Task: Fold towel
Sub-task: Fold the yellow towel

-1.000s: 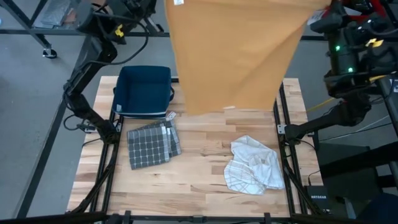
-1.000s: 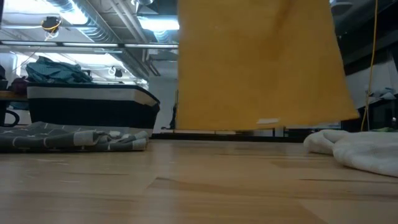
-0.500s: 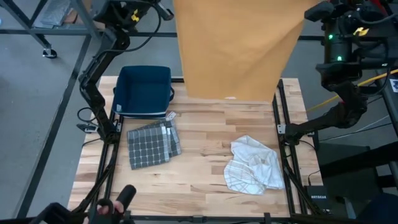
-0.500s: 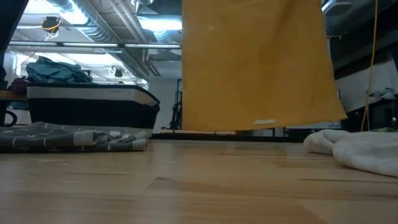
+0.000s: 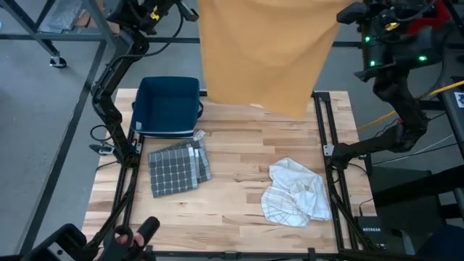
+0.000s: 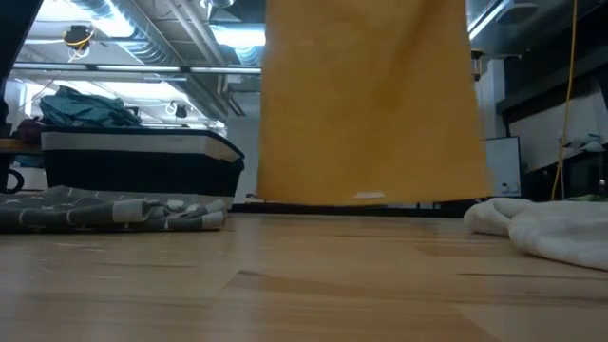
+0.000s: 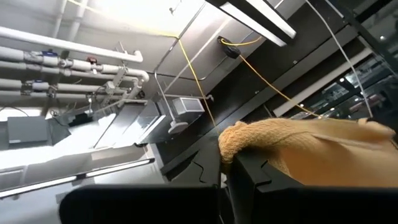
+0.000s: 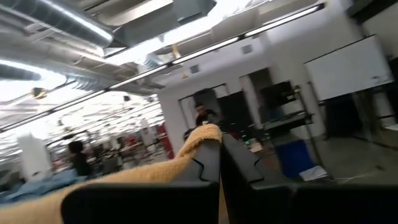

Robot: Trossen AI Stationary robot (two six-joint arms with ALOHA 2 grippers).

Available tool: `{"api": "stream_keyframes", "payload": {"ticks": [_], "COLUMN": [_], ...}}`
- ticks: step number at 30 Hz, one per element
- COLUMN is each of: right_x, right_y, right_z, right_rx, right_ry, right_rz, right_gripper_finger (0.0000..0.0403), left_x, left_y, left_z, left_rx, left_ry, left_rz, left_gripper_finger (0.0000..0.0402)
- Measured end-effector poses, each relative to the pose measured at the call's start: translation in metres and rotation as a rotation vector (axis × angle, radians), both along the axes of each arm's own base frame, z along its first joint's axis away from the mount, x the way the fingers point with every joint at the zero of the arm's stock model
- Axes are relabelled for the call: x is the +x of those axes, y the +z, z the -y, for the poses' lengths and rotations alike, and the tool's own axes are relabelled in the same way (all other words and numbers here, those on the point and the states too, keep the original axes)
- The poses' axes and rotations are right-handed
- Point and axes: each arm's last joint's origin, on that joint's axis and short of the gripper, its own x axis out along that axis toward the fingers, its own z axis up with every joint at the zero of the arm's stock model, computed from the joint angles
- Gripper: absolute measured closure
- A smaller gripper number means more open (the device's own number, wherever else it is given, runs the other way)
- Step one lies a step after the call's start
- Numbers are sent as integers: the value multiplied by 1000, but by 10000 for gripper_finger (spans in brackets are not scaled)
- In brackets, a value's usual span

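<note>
Both arms are raised high over the far edge of the table [image 5: 239, 181], holding a mustard-yellow towel [image 5: 264, 51] stretched between them so that it hangs as a flat sheet. The left gripper [image 7: 225, 167] is clamped tight on one top corner, the terry cloth bunched over its dark fingers [image 7: 261, 177]; the right gripper [image 8: 220, 163] pinches the other top corner the same way, a fold of cloth rising just above its fingertips. Below the two grippers the towel drops straight down, and in the low view its bottom hem [image 6: 366, 199], with a small white label, hangs just above the far end of the wooden tabletop, whether touching it cannot be told. Beneath and toward the left gripper's side sits a dark blue bin [image 5: 169, 106], and just in front of it lies a folded grey checked towel [image 5: 176, 168]. Toward the right gripper's side, nearer the front edge, a crumpled white cloth [image 5: 297, 192] rests on the wood, well apart from the hanging towel. People [image 8: 78, 158] stand in the room behind.
</note>
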Motion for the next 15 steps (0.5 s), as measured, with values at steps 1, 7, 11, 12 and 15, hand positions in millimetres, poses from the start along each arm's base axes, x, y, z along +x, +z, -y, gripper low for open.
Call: {"api": "stream_keyframes", "payload": {"ticks": [1, 7, 11, 12, 15], "right_x": [1, 4, -3, -6, -13], "right_y": [-1, -10, -16, -17, -19], "right_z": [2, 17, 28, 31, 40], "right_rx": [-4, -29, 0, 6, 16], "right_ry": [26, 235, 348, 378, 439], "right_rz": [-2, -25, -16, -14, -18], "right_gripper_finger": [400, 400, 400, 400, 400], "left_x": [0, -1, 0, 0, 0], "left_y": [0, 1, 0, 0, -1], "left_z": [0, 1, 1, 1, 1], "left_rx": [-4, -19, -29, -30, -30], "left_ry": [-4, -30, -51, -52, -47], "left_rz": [1, 8, 6, 5, -4], "left_gripper_finger": [401, 401, 401, 401, 401]}}
